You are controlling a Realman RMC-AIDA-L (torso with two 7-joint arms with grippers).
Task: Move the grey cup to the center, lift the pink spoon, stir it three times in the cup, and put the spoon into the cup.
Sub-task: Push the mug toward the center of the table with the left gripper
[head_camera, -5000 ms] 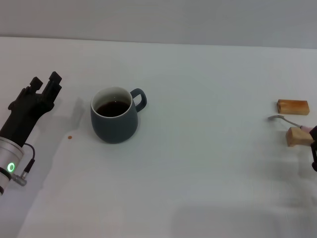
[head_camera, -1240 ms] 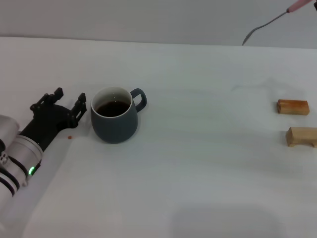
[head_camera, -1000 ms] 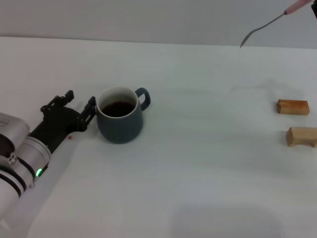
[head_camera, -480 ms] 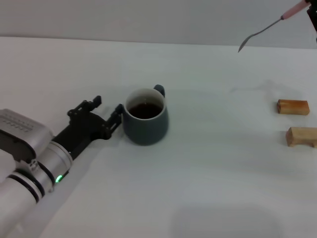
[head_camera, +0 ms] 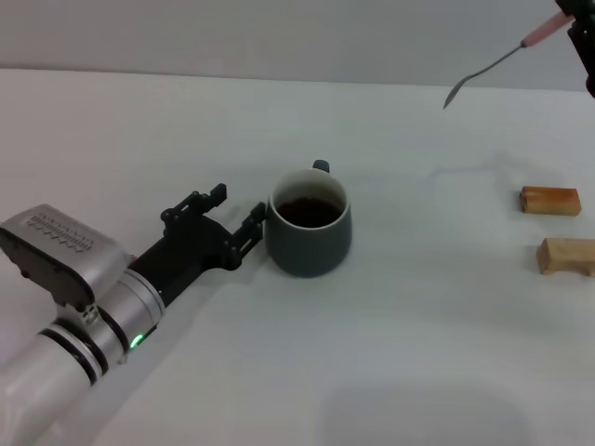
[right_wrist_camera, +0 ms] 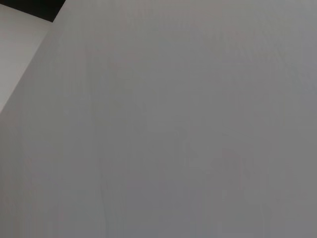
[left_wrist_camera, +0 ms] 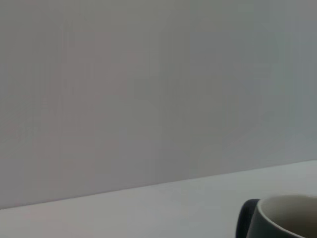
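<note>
Soft, even light fell from overhead, bright without being harsh. The white desk carried only faint, diffuse shadows: a pale one beneath the grey cup and a blurred smear near the wooden blocks. A small green lamp glowed on the left arm. The dark liquid showed no sharp glare. Both wrist views were flat, grey and nearly featureless, with the cup's rim slightly soft in the left one

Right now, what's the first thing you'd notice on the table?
The grey cup full of dark drink, mid-table, with the left hand open against its side. Up at the far right, the pink spoon hangs in the air in the right hand, above two wooden blocks.
</note>
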